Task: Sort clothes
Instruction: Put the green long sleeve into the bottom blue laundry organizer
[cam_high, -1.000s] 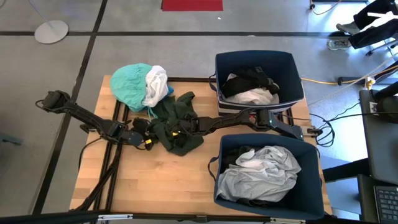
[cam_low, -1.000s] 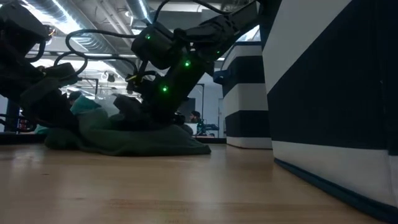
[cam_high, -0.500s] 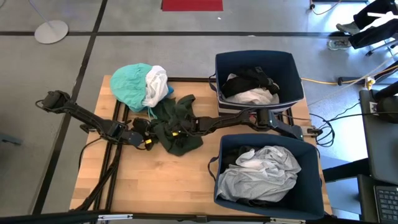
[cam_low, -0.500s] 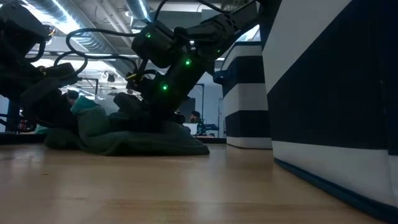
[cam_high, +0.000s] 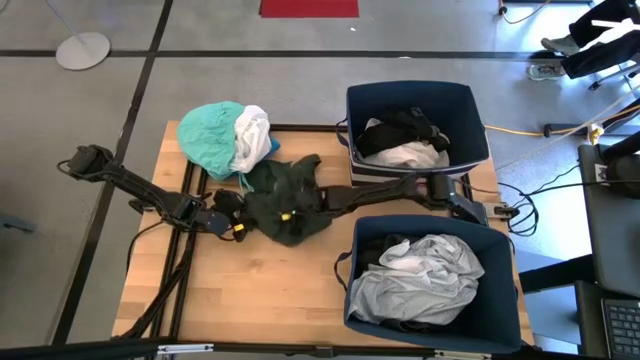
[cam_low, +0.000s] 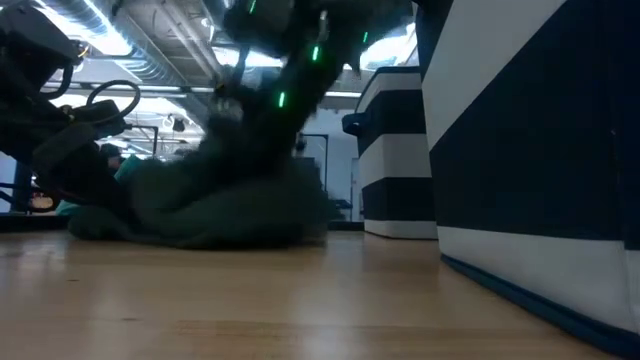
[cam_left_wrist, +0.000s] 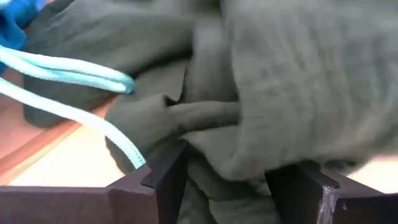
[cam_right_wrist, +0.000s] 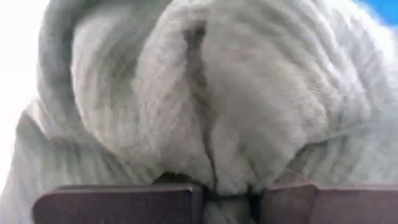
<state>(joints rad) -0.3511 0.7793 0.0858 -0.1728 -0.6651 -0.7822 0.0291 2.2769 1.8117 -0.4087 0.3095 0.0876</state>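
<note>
A dark green garment (cam_high: 285, 195) lies bunched at the table's middle, and my right gripper (cam_high: 290, 207) is shut on it from the right side. In the low view the green garment (cam_low: 200, 205) rises in a mound under that arm, its lower edge on the wood. My left gripper (cam_high: 238, 222) stands open at the garment's left edge. In the left wrist view its fingers (cam_left_wrist: 165, 180) stand either side of a green fold (cam_left_wrist: 205, 118); I cannot tell whether they touch it. A teal garment (cam_high: 210, 135) and a white garment (cam_high: 250, 135) lie at the far left. My right gripper pinches a raised fold of the green garment (cam_right_wrist: 214, 168) between its two fingers (cam_right_wrist: 118, 202), near the garment's middle. It comes slanting down from the table's right side. The held part is drawn up, while the garment's edges rest on the table.
Two navy bins stand at the right: the far bin (cam_high: 410, 86) holds black and white clothes, the near bin (cam_high: 500, 300) holds grey and white ones. A teal cord (cam_left_wrist: 68, 74) runs beside the green cloth. Bare wood lies along the near left.
My right gripper has risen. The green garment's middle has come up with it into a taller mound, while its lower edge has stayed on the table.
</note>
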